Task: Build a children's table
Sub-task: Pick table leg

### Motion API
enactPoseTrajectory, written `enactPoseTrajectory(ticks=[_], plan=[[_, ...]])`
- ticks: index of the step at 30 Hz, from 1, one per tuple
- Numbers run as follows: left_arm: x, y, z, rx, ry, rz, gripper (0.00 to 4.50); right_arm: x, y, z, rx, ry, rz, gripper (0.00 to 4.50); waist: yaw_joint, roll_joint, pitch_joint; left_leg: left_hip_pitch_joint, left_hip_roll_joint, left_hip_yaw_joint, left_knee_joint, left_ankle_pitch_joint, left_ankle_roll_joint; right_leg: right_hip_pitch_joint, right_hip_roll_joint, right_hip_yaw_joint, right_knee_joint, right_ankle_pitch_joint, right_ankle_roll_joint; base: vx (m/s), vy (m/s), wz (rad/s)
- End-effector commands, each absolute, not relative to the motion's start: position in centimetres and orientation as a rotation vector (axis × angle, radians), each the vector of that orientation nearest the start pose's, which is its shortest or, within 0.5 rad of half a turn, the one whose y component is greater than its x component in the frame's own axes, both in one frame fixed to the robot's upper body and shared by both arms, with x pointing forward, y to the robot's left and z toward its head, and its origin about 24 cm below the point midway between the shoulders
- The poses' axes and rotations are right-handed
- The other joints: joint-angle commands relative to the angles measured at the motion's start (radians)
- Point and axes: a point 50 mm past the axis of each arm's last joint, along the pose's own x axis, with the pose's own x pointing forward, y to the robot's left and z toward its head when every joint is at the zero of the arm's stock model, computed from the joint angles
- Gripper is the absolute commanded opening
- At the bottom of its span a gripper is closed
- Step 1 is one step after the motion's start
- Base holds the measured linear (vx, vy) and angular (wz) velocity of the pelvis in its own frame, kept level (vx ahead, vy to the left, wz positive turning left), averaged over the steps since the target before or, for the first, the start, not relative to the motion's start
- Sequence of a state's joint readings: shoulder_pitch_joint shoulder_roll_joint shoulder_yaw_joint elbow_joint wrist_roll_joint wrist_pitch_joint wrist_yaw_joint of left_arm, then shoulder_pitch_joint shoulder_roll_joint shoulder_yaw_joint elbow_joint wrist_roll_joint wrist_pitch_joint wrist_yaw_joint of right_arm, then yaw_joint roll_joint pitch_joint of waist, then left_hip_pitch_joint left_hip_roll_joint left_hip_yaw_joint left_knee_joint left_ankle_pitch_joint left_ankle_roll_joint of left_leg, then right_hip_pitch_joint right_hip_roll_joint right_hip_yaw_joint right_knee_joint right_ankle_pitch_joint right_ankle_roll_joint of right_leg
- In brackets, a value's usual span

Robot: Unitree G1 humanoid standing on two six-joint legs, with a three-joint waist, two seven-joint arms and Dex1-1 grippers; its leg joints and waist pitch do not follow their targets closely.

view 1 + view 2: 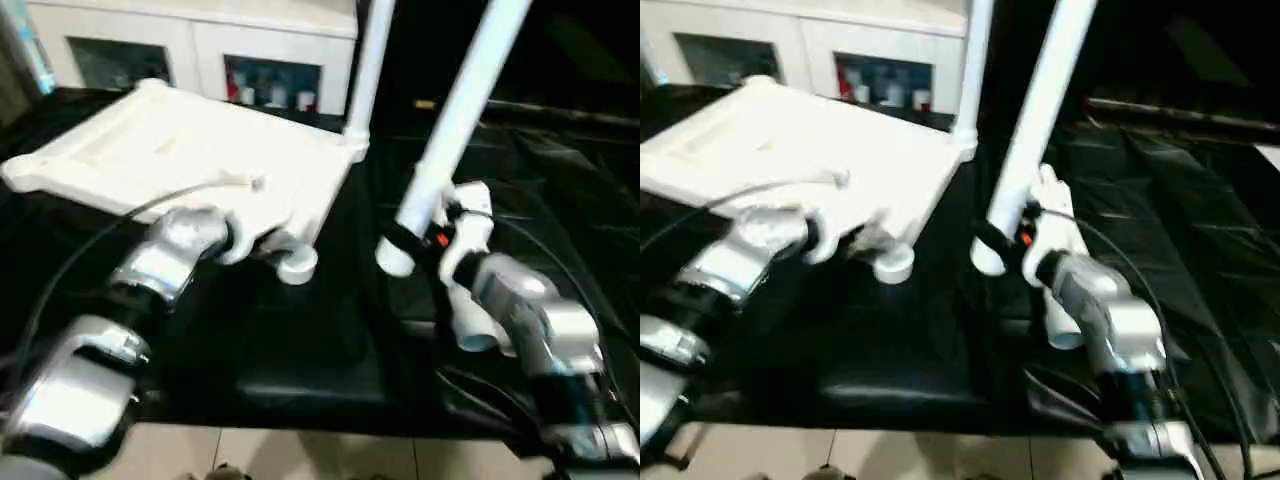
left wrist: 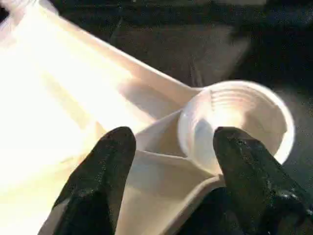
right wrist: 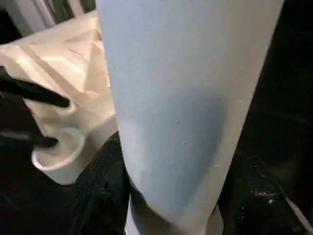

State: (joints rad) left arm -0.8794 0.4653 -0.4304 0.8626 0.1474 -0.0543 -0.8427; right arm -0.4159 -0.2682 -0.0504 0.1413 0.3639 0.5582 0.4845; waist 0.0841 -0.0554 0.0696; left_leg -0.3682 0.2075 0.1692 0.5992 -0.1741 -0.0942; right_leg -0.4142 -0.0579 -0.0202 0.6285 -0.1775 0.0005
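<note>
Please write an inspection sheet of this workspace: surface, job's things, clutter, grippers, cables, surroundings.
Surface: black covered bench.
Job's things: table top upside down, near corner socket empty; one leg stands in the far corner; another leg held tilted.
Clutter: white tube piece beside the right arm.
Grippers: left gripper open at the socket; right gripper shut on the tilted leg.
Cables: black cable over the left forearm.
Surroundings: white cabinet behind.

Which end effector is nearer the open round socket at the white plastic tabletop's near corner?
Left. The left end effector straddles the tabletop rim beside the round socket; the right end effector holds a white tubular leg apart from it.
</note>
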Motion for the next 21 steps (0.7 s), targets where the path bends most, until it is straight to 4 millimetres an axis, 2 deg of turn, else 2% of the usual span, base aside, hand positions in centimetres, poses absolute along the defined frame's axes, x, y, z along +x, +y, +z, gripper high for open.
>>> enactPoseTrajectory(ticks=[1, 4, 5, 6, 7, 8, 9, 10, 12, 13, 15, 18, 19, 20, 21], plan=[[37.5, 16.8, 9.6, 0.927, 0.412, -0.951, 3.05, 31.6, -16.3, 9.9, 0.15, 0.214, 0.545, 1.93, -0.003, 0.03, -0.085, 0.015, 0.002, 0.002, -0.066, -0.179, -0.06, 0.067, -0.052, 0.029, -0.065, -0.065, -0.187, 0.0, 0.0, 0.0], [37.8, 17.6, 9.3, 0.996, 0.449, -0.934, 3.05, 31.1, -16.5, 9.8, 0.154, 0.22, 0.539, 1.93, -0.009, 0.032, -0.08, 0.015, 0.0, 0.002, -0.067, -0.207, -0.054, 0.066, -0.052, 0.031, -0.074, -0.141, -0.184, 0.0, 0.0, 0.0], [37.9, 17.7, 9.5, 0.983, 0.449, -0.926, 3.05, 30.9, -16.5, 9.8, 0.154, 0.221, 0.536, 1.93, -0.01, 0.031, -0.081, 0.015, 0.0, 0.001, -0.067, -0.213, -0.053, 0.067, -0.053, 0.032, -0.075, -0.168, -0.181, 0.0, 0.0, 0.0], [38.0, 17.8, 9.6, 0.97, 0.448, -0.923, 3.05, 30.8, -16.6, 9.8, 0.153, 0.222, 0.534, 1.93, -0.01, 0.037, -0.081, 0.015, 0.001, 0.001, -0.067, -0.215, -0.054, 0.066, -0.055, 0.032, -0.077, -0.182, -0.181, 0.0, 0.0, 0.0], [38.1, 17.9, 9.8, 0.958, 0.443, -0.917, 3.05, 30.7, -16.6, 9.7, 0.154, 0.224, 0.532, 1.93, -0.012, 0.035, -0.08, 0.013, 0.0, 0.001, -0.067, -0.217, -0.052, 0.066, -0.054, 0.032, -0.078, -0.187, -0.183, 0.0, 0.0, 0.0], [38.3, 18.1, 10.3, 0.915, 0.43, -0.909, 3.05, 30.6, -16.7, 9.7, 0.16, 0.227, 0.527, 1.93, -0.015, 0.031, -0.08, 0.014, 0.0, 0.002, -0.067, -0.223, -0.048, 0.065, -0.054, 0.032, -0.08, -0.202, -0.185, 0.0, 0.0, 0.0], [38.3, 18.1, 10.5, 0.902, 0.426, -0.909, 3.05, 30.5, -16.8, 9.7, 0.162, 0.227, 0.526, 1.93, -0.017, 0.035, -0.081, 0.014, -0.001, 0.001, -0.066, -0.222, -0.047, 0.065, -0.054, 0.031, -0.08, -0.217, -0.188, 0.0, 0.0, 0.0], [38.6, 18.0, 11.4, 0.814, 0.39, -0.908, 3.05, 30.4, -16.9, 9.7, 0.166, 0.229, 0.526, 1.93, -0.019, 0.035, -0.08, 0.013, -0.002, 0.001, -0.066, -0.221, -0.045, 0.065, -0.053, 0.031, -0.082, -0.222, -0.188, 0.0, 0.0, 0.0], [39.0, 17.6, 13.2, 0.629, 0.32, -0.921, 3.05, 30.4, -17.0, 9.8, 0.165, 0.23, 0.531, 1.93, -0.019, 0.033, -0.082, 0.013, -0.002, 0.002, -0.064, -0.209, -0.04, 0.064, -0.054, 0.031, -0.079, -0.206, -0.201, 0.0, 0.0, 0.0], [39.0, 17.6, 13.5, 0.601, 0.311, -0.926, 3.05, 30.4, -17.0, 9.9, 0.165, 0.23, 0.531, 1.93, -0.018, 0.037, -0.082, 0.015, -0.001, 0.003, -0.063, -0.205, -0.037, 0.061, -0.055, 0.031, -0.077, -0.188, -0.218, 0.0, 0.0, 0.0], [39.0, 17.9, 14.0, 0.58, 0.316, -0.948, 3.05, 30.5, -17.0, 9.9, 0.16, 0.231, 0.537, 1.93, -0.016, 0.033, -0.081, 0.015, 0.002, 0.003, -0.065, -0.207, -0.03, 0.059, -0.054, 0.029, -0.075, -0.174, -0.226, 0.0, 0.0, 0.0], [38.8, 18.6, 13.9, 0.63, 0.367, -0.966, 3.05, 30.6, -17.0, 10.0, 0.156, 0.232, 0.545, 1.93, -0.016, 0.035, -0.081, 0.014, 0.003, 0.004, -0.065, -0.196, -0.027, 0.06, -0.054, 0.03, -0.072, -0.145, -0.226, 0.0, 0.0, 0.0], [38.5, 19.4, 13.4, 0.686, 0.446, -0.99, 3.05, 30.6, -16.9, 10.0, 0.153, 0.234, 0.558, 1.93, -0.015, 0.028, -0.081, 0.013, 0.003, 0.004, -0.066, -0.189, -0.023, 0.062, -0.055, 0.03, -0.071, -0.142, -0.225, 0.0, 0.0, 0.0], [38.3, 19.8, 13.2, 0.706, 0.487, -1.006, 3.05, 30.6, -16.9, 10.0, 0.152, 0.235, 0.565, 1.93, -0.015, 0.032, -0.081, 0.013, 0.004, 0.004, -0.067, -0.187, -0.021, 0.061, -0.055, 0.031, -0.072, -0.147, -0.216, 0.0, 0.0, 0.0], [38.0, 20.2, 12.8, 0.718, 0.543, -1.032, 3.05, 30.7, -16.9, 10.1, 0.144, 0.237, 0.572, 1.93, -0.016, 0.029, -0.081, 0.013, 0.004, 0.004, -0.067, -0.179, -0.022, 0.063, -0.056, 0.031, -0.072, -0.143, -0.211, 0.0, 0.0, 0.0]])
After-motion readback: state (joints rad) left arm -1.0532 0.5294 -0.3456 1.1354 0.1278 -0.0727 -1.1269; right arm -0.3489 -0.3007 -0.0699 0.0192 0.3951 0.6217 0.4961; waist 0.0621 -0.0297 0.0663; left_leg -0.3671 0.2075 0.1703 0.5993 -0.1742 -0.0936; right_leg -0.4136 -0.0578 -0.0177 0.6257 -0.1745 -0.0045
